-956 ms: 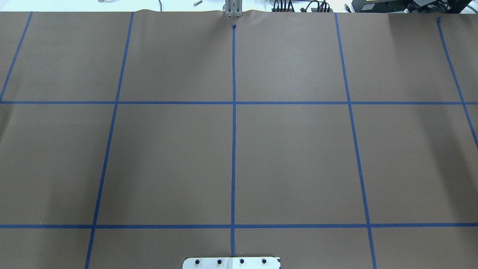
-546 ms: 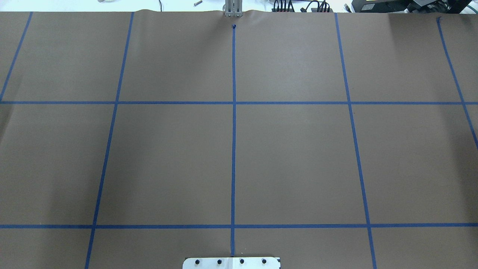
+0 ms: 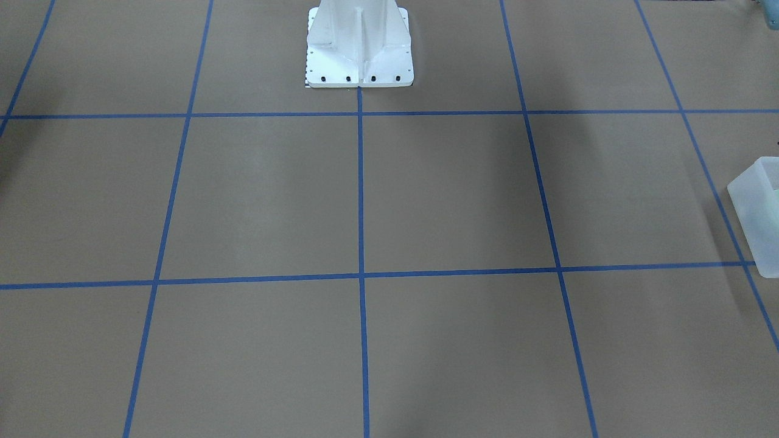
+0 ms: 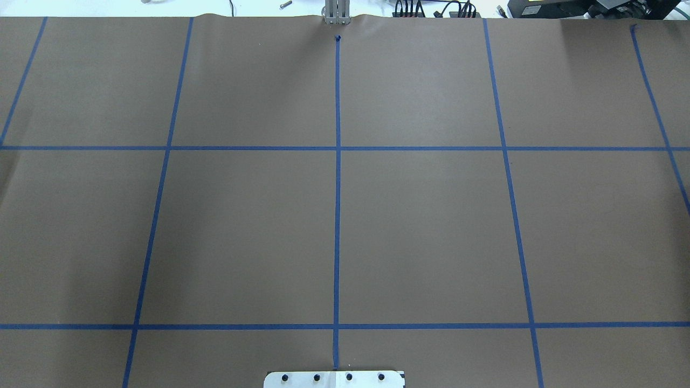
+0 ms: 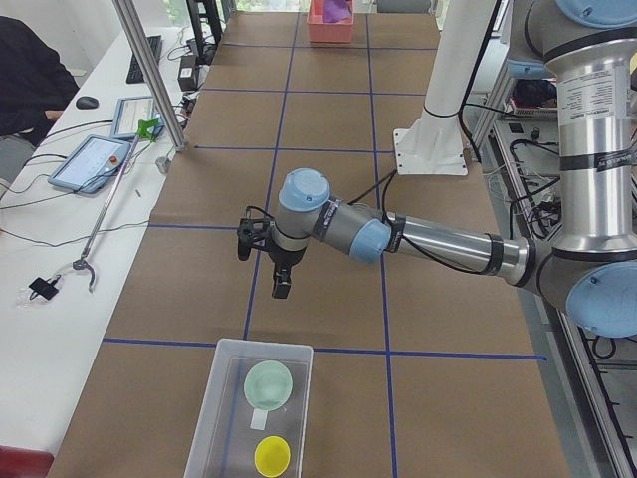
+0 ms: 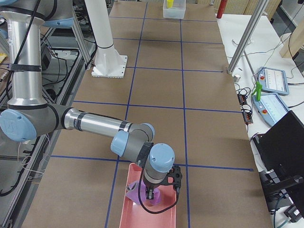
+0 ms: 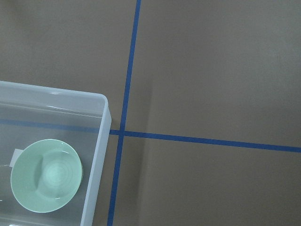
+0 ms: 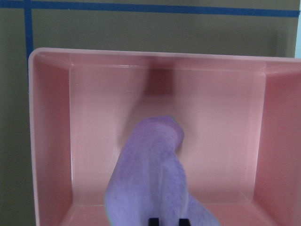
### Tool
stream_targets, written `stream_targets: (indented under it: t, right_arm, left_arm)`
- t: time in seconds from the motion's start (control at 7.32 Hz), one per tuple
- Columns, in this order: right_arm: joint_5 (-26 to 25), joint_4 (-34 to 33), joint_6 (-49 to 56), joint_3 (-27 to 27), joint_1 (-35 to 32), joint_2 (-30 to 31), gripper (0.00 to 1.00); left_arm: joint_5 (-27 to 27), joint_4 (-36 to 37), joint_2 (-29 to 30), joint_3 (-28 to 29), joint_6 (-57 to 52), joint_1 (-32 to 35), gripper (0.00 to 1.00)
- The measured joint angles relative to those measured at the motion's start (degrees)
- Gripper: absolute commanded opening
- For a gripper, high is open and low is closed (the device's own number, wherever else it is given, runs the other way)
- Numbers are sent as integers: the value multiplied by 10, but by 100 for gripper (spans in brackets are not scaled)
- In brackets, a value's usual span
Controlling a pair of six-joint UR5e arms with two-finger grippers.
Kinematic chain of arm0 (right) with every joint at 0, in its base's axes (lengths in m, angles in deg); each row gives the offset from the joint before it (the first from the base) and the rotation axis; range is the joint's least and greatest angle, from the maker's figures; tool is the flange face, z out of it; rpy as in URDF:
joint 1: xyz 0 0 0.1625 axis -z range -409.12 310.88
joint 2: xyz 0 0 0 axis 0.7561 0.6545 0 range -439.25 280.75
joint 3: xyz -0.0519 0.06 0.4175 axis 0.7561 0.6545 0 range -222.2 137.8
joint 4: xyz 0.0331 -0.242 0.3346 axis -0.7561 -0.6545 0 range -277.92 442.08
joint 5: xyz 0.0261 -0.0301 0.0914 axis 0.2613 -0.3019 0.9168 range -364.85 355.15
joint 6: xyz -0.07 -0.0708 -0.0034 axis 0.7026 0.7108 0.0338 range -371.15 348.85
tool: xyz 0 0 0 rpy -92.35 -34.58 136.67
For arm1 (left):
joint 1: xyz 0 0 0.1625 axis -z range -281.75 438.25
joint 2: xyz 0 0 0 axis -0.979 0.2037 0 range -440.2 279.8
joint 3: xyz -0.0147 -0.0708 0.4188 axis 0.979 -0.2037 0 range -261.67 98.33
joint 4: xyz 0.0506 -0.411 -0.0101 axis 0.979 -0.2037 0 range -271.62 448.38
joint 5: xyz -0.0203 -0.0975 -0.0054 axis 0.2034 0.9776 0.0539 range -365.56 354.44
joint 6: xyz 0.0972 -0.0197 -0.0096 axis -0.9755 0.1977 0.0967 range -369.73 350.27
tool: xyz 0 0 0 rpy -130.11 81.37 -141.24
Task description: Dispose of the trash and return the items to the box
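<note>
Frosted bin (image 5: 264, 345): mint-green bowl (image 5: 269, 384), yellow bowl (image 5: 272, 455). Pink tray (image 8: 51, 141): purple cloth (image 8: 150, 179), pinched by right gripper (image 8: 168, 221). Left gripper (image 5: 282, 289) over table (image 5: 448, 299) near bin; grip indeterminable.

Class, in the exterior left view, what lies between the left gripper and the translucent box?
Only brown paper with a blue tape line lies between the left gripper and the box, seen in the exterior left view.

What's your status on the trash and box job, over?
Left gripper hangs beside the box, jaws unreadable. Right gripper over the pink bin, jaws apparently shut on purple cloth. Mint bowl in box. No obstruction seen.
</note>
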Motion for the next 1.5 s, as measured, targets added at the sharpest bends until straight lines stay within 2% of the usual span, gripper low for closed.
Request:
stream_targets:
  t: [0.27,0.55,0.82,0.96,1.23,1.5]
  right_arm:
    - [8,65,0,28,-2,4,100]
    - [23,106,0,28,-8,5,100]
    - [89,122,-2,22,-16,3,100]
    - [123,120,-13,17,-22,4,100]
    - [142,92,-73,-33,-26,17,100]
    - [140,70,-105,-110,-2,47,100]
  left_arm:
    - [3,-5,-2,4,-23,-10,99]
    - [0,-6,-17,6,-35,-11,99]
    - [-5,-6,-19,8,-51,-11,99]
    - [-18,-6,-23,8,-93,-6,99]
    - [-50,-8,-51,17,-216,9,99]
    - [-59,-11,-63,40,-251,12,99]
